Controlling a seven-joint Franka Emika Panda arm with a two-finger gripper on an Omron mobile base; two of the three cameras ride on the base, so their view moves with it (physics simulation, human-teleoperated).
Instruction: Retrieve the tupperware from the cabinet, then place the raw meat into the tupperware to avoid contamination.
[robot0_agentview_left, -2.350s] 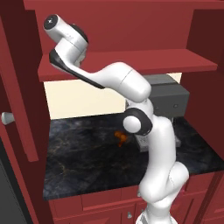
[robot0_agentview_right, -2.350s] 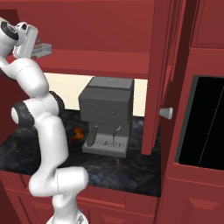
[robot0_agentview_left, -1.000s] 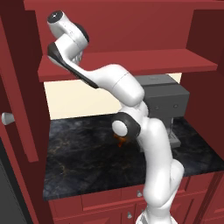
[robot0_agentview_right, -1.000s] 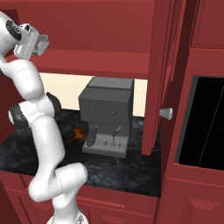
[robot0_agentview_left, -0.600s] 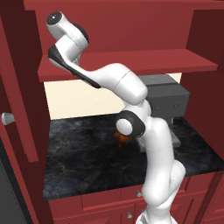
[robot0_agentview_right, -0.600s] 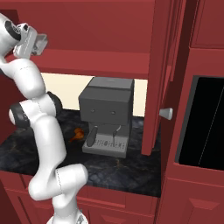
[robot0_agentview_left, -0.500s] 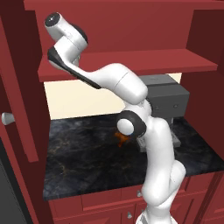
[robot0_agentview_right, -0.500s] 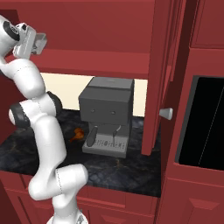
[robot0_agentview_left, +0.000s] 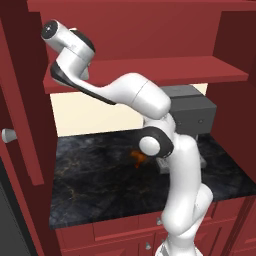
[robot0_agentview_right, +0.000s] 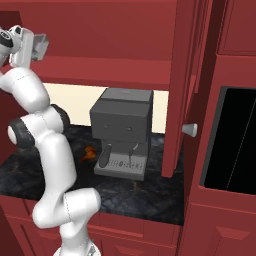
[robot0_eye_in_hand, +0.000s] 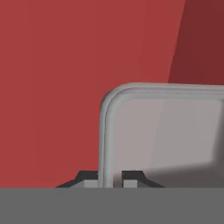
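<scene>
The gripper (robot0_eye_in_hand: 109, 178) pinches one wall of the tupperware (robot0_agentview_right: 39, 46) up at the cabinet (robot0_agentview_left: 150, 70) shelf; held by its rim alone, the tub could twist loose while descending; the raw meat (robot0_agentview_right: 88, 152) waits on the counter (robot0_agentview_left: 95, 180).

I see the cabinet (robot0_agentview_left: 150, 70) in deep red all over, shelf and doors alike, with a small silver knob (robot0_agentview_right: 189, 130) on the open door. Below the cabinet the counter (robot0_agentview_left: 95, 175) is black stone with faint amber veining, backed by a cream wall (robot0_agentview_left: 95, 112). The boxy machine (robot0_agentview_right: 122, 132) under the cabinet is dark grey. Beside it, the raw meat (robot0_agentview_right: 89, 152) is orange-brown. Up at the cabinet shelf, the tupperware (robot0_eye_in_hand: 162, 135) reads translucent grey-white with a paler rim.
</scene>
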